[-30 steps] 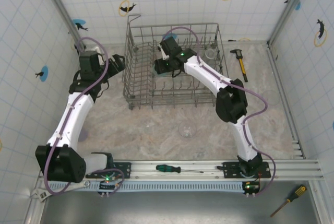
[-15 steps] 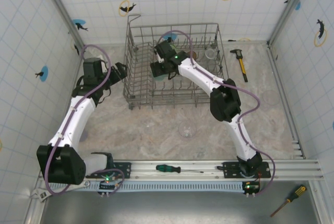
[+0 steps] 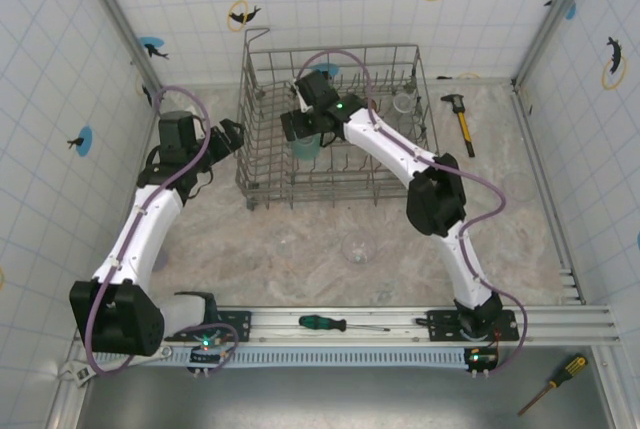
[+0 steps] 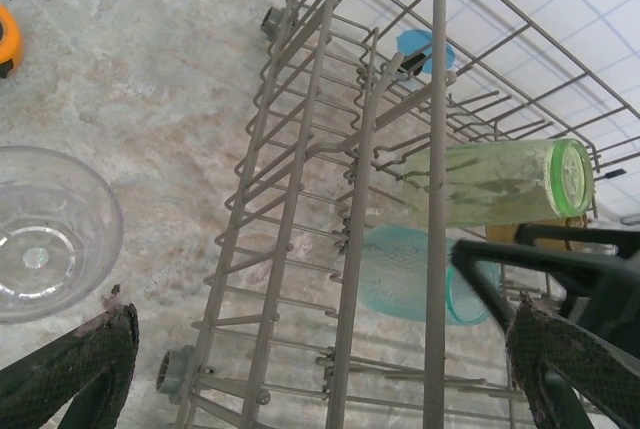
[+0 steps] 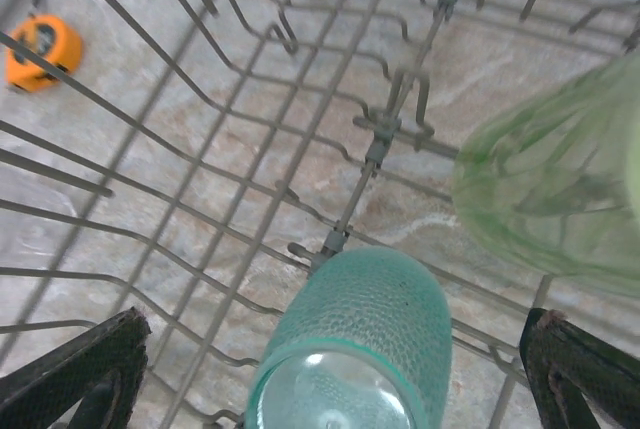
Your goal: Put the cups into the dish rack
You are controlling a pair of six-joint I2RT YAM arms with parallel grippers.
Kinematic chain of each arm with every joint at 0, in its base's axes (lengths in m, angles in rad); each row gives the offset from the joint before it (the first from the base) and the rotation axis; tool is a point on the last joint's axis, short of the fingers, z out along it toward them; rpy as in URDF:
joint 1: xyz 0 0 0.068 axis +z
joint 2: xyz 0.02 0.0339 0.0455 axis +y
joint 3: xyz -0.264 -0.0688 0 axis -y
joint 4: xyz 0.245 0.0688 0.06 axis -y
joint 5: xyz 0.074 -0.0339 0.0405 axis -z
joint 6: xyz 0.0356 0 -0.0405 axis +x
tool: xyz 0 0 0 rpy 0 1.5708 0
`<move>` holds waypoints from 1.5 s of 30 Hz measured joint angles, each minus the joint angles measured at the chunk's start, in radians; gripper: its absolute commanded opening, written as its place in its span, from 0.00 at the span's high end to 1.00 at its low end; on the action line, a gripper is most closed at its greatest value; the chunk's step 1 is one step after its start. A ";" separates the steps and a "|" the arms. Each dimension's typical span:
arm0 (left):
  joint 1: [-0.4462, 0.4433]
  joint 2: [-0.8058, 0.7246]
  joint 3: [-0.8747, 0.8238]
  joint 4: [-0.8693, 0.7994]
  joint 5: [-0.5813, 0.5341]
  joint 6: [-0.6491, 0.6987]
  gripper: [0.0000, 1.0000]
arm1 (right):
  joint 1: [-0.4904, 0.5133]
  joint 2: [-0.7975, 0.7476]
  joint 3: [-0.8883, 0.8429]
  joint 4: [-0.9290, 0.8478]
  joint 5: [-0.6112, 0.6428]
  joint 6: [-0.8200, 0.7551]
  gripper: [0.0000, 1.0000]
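Observation:
The grey wire dish rack [image 3: 262,109] stands at the back of the table. Inside it a teal cup [image 5: 365,334] and a pale green cup [image 5: 560,189] lie on the tines; both also show through the wires, teal cup [image 4: 415,274] below green cup [image 4: 490,184]. My right gripper [image 3: 300,134] hangs open inside the rack, its fingers wide on either side of the teal cup and apart from it. Just outside the rack's left wall my left gripper [image 3: 232,136] stands open and empty, with a clear cup [image 4: 40,234] on the table at its left.
Another clear cup [image 3: 358,247] sits on the table in front of the rack, and one [image 3: 403,102] stands in the rack's back right corner. A hammer [image 3: 460,121] lies right of the rack. An orange tape measure [image 5: 40,49] lies left of it. A screwdriver [image 3: 330,323] rests on the front rail.
My right gripper has carried the teal cup leftward inside the rack and opened its jaws off it. The left gripper has moved down slightly.

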 measured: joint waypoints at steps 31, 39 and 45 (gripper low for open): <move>0.000 0.019 0.069 -0.156 -0.288 -0.043 0.03 | -0.096 -0.605 -0.688 0.161 0.082 -0.026 0.01; 0.000 0.038 0.100 -0.291 -0.465 -0.229 0.03 | -0.169 -0.665 -0.805 0.230 0.023 -0.012 0.01; 0.000 0.008 0.096 -0.422 -0.616 -0.431 0.03 | -0.232 -0.675 -0.847 0.259 -0.038 -0.003 0.01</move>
